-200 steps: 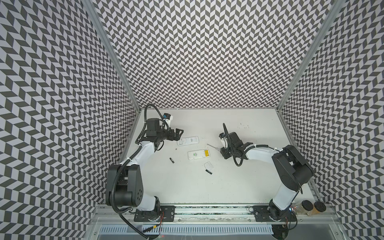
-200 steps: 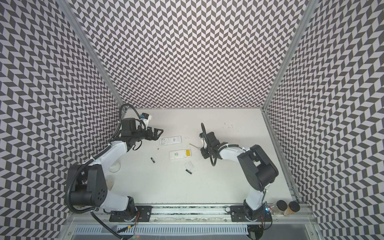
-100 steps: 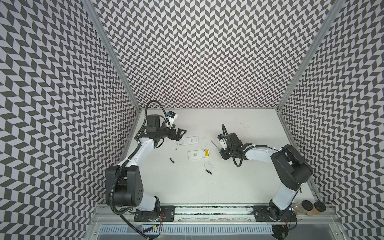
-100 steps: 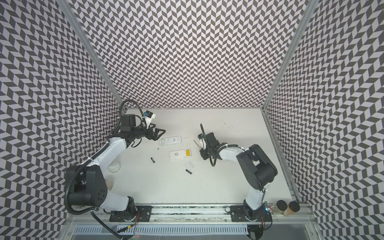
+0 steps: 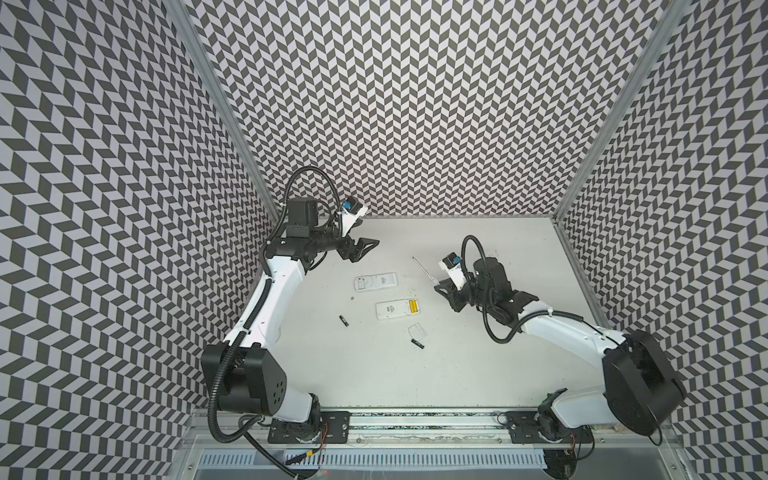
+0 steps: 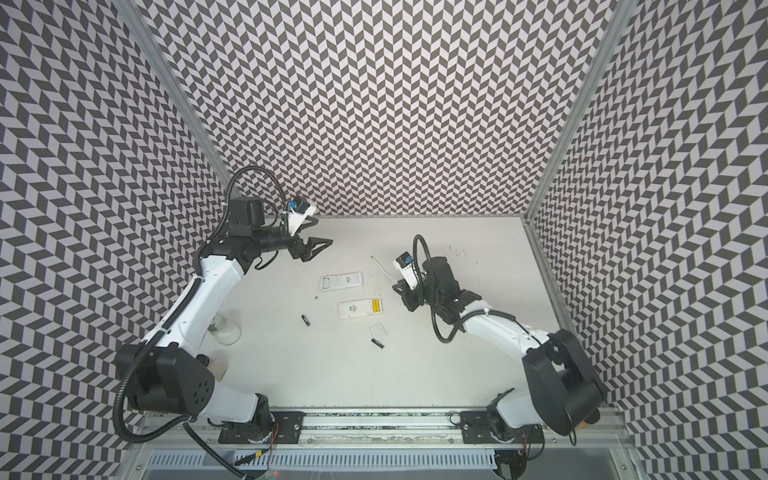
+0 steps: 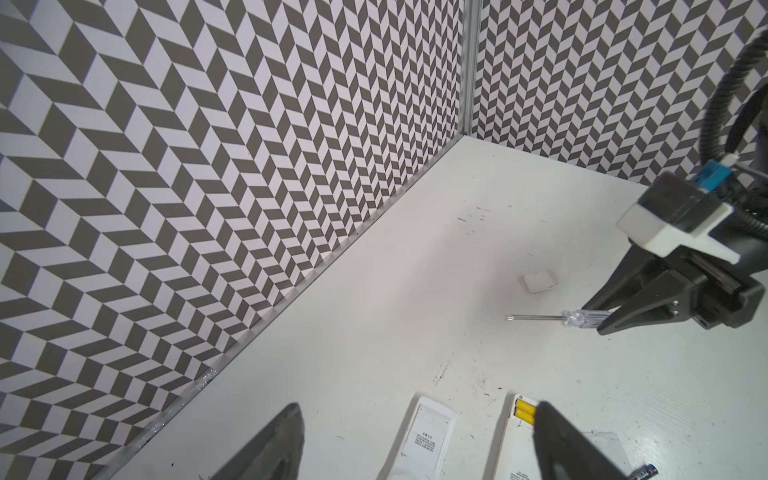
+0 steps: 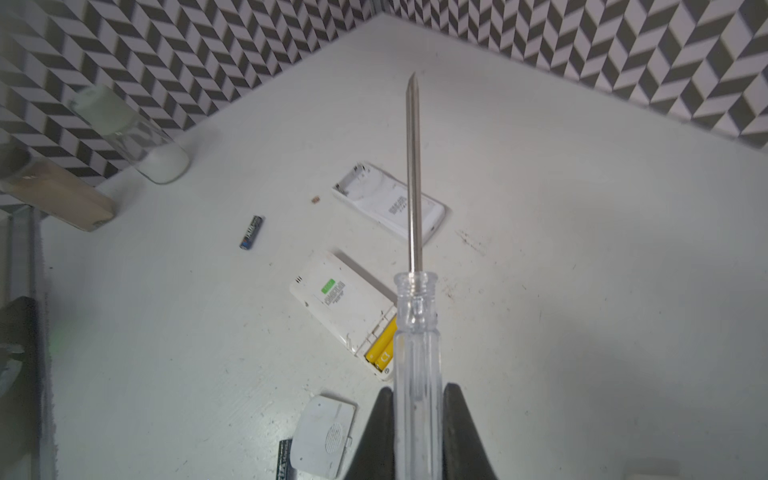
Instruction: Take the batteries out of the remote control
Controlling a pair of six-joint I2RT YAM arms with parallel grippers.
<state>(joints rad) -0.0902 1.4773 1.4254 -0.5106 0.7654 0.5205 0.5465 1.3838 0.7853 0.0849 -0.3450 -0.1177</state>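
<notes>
**Yellow cells seated in remote; right jaws on screwdriver, left jaws holding nothing**

The two yellow batteries (image 8: pixel 382 348) lay side by side in the open end bay of the nearer remote (image 8: pixel 336 299), which rested face down on the table (image 5: pixel 478 353). In a top view, one black battery (image 5: pixel 343 331) lay loose to the left of that remote. The other black battery (image 5: pixel 417 343) lay beside the detached cover (image 5: pixel 418 330). A second remote (image 5: pixel 376 281), its bay open, lay just beyond. The right gripper (image 8: pixel 415 399) was clamped on the clear handle of the screwdriver (image 8: pixel 414 174), to the right of the yellow cells and apart from them. The left gripper (image 5: pixel 369 249) hung with jaws spread wide, gripping nothing, beyond both remotes and well apart from every battery.
</notes>
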